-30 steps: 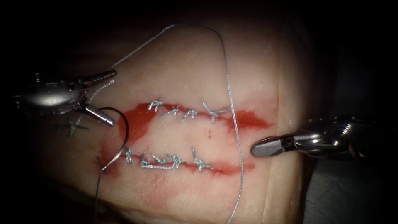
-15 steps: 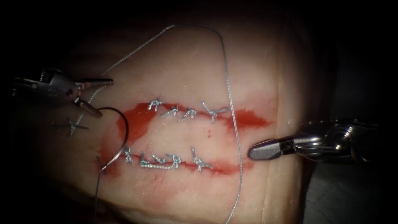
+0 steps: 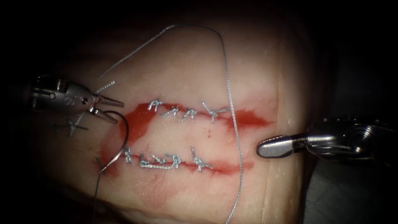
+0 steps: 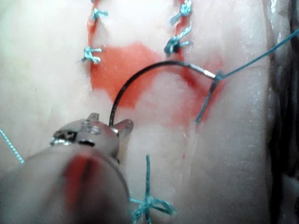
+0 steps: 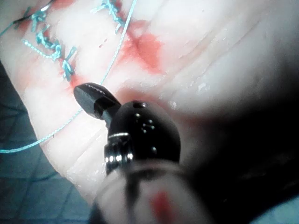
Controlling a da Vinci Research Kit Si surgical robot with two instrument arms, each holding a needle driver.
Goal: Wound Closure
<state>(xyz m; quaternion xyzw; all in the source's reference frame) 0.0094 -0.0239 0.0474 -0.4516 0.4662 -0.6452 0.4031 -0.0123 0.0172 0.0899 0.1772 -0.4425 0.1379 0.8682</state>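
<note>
The curved needle (image 3: pixel 125 135) lies at the left end of the two stitched cuts, its arc showing above the tissue (image 3: pixel 186 70). My left tool (image 3: pixel 119 112) stands open, one jaw on each side of the needle's upper end; the left wrist view shows that end (image 4: pixel 111 119) between the jaws of the left tool (image 4: pixel 111 120). The needle's lower end (image 3: pixel 102 168) carries the thread (image 3: pixel 227 83), which loops up and over the tissue. My right tool (image 3: pixel 265 148) is shut on nothing, to the right of both cuts, also the right tool (image 5: pixel 91 95).
Several knotted stitches close the upper cut (image 3: pixel 186 111) and the lower cut (image 3: pixel 166 159). Red fluid (image 3: pixel 139 120) pools at their left ends. A loose knotted thread piece (image 3: pixel 72 124) lies below the left tool. The tissue's edge drops off on the right.
My left tool swung down and right, its jaws narrowing and coming around the needle's upper end. The right tool drew back slightly to the right. The needle has not moved.
</note>
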